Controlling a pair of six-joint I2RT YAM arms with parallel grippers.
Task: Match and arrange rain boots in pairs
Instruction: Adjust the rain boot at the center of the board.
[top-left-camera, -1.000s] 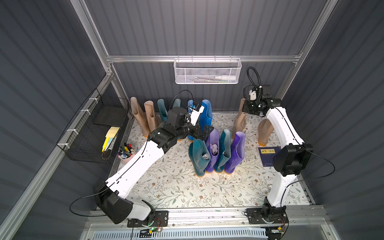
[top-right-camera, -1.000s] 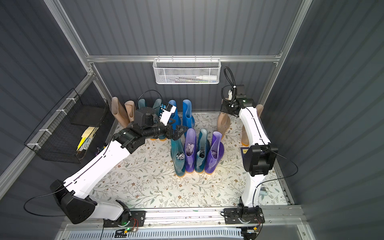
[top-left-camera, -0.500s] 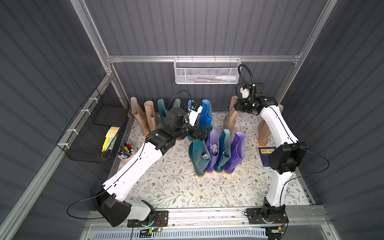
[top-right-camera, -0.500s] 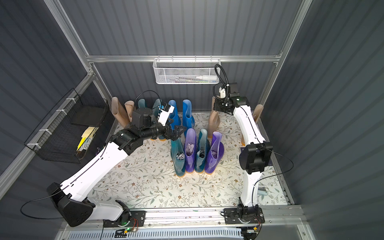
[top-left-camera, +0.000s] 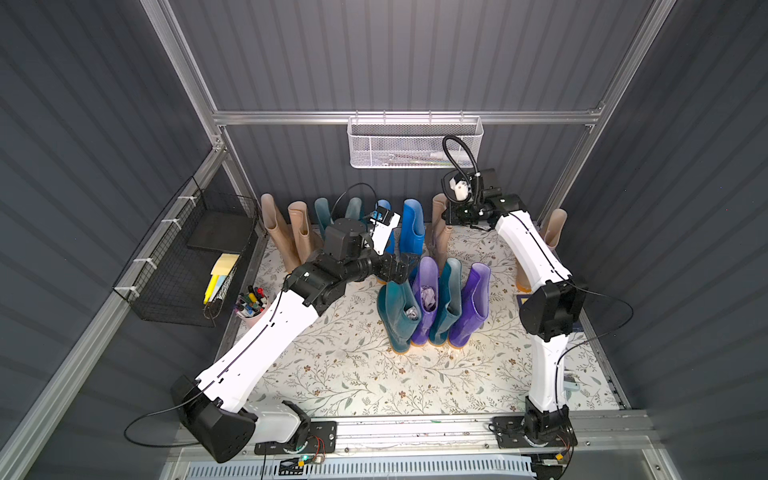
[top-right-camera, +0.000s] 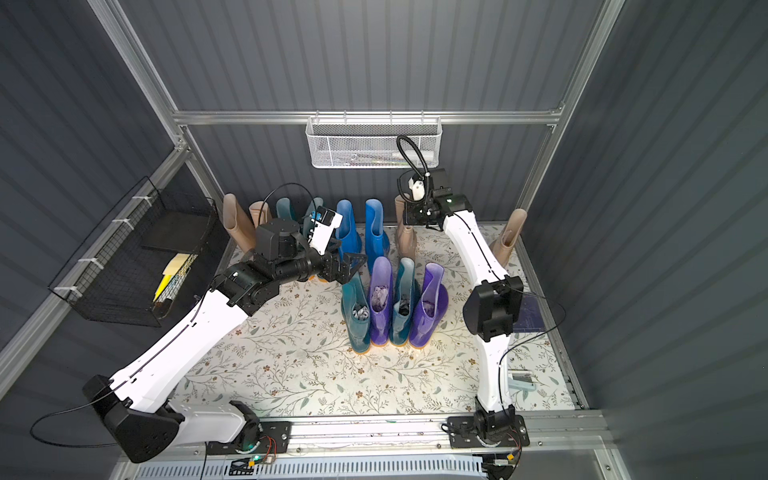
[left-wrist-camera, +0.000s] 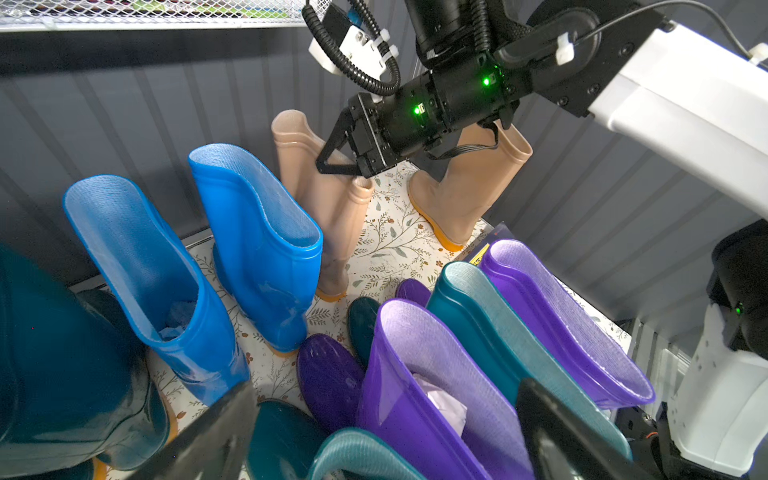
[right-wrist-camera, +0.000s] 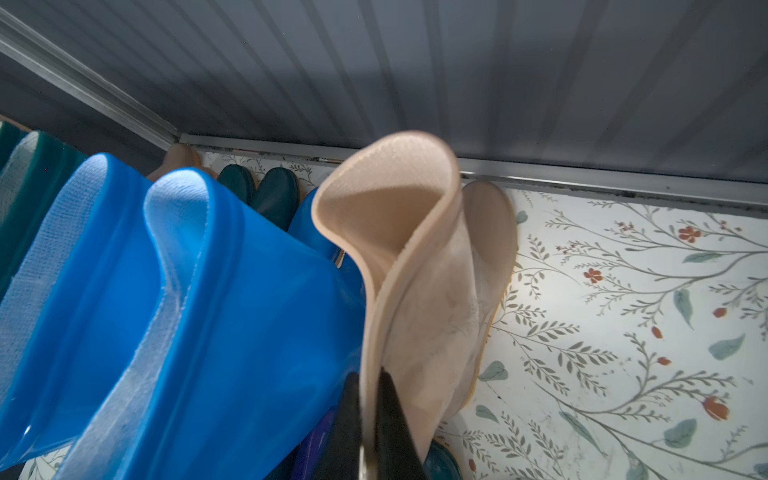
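My right gripper (right-wrist-camera: 371, 419) is shut on the rim of a beige rain boot (right-wrist-camera: 415, 257), pinching its wall beside the two bright blue boots (top-left-camera: 411, 224) at the back wall. In both top views that gripper (top-left-camera: 446, 218) holds the boot (top-right-camera: 405, 237) upright. Another beige boot (top-left-camera: 550, 232) leans at the back right. Two beige (top-left-camera: 286, 232) and two teal boots (top-left-camera: 332, 212) stand at the back left. My left gripper (top-left-camera: 405, 266) hangs open above the middle cluster: teal (top-left-camera: 397, 307), purple (top-left-camera: 428, 291), teal (top-left-camera: 449, 299), purple (top-left-camera: 471, 303). Nothing is between its fingers (left-wrist-camera: 216, 432).
A white mesh basket (top-left-camera: 415, 141) hangs on the back wall above the boots. A black wire basket (top-left-camera: 183, 257) is on the left wall, with a cup of markers (top-left-camera: 249, 301) below it. A dark blue card (top-right-camera: 532, 316) lies under the right arm.
My right arm has carried the beige boot leftward from the back right to beside the blue boots. The left gripper has stayed open over the middle cluster.
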